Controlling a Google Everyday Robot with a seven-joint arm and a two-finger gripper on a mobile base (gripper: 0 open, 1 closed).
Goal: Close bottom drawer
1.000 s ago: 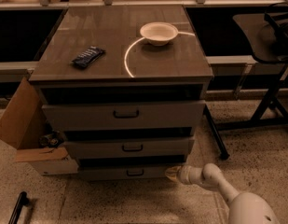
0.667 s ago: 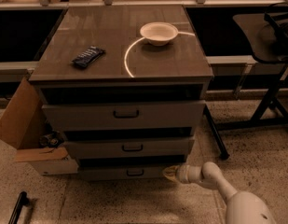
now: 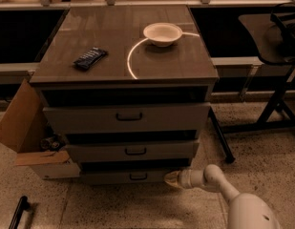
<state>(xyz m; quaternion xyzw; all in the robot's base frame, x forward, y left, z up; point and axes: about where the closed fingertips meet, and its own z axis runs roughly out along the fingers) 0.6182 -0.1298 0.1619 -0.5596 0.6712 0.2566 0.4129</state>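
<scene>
Bottom drawer (image 3: pixel 109 177): lowest of the three drawers in the grey cabinet (image 3: pixel 204 80), just above the floor. It has a slim front panel with a small black handle (image 3: pixel 137 176) at its middle. A dark gap shows above the panel, and the drawer stands a little way out.
Gripper (image 3: pixel 170 178): low, at the right end of the bottom drawer's front panel, and it appears to touch the panel. The fingers meet in one tapered, pale tip with no gap showing between them, and they grip nothing.
Arm (image 3: pixel 209 177): white, reaching in from the lower right and lying almost level with the drawer front.
Middle drawer (image 3: pixel 104 152): directly above, with a dark gap over it as well.
Top drawer (image 3: pixel 89 118): the tallest front, also with a dark gap above it.
Cabinet top: a pale bowl (image 3: pixel 162 34) sits toward the back right and a dark flat packet (image 3: pixel 90 58) toward the left. A thin light arc (image 3: pixel 129 63) curves between them.
Left of cabinet: an open cardboard box (image 3: pixel 20 123) against the cabinet's side.
Floor (image 3: pixel 137 209): speckled, with a black bar (image 3: pixel 18 213) at the lower left.
Right: a dark stand with black legs (image 3: pixel 276 104).
</scene>
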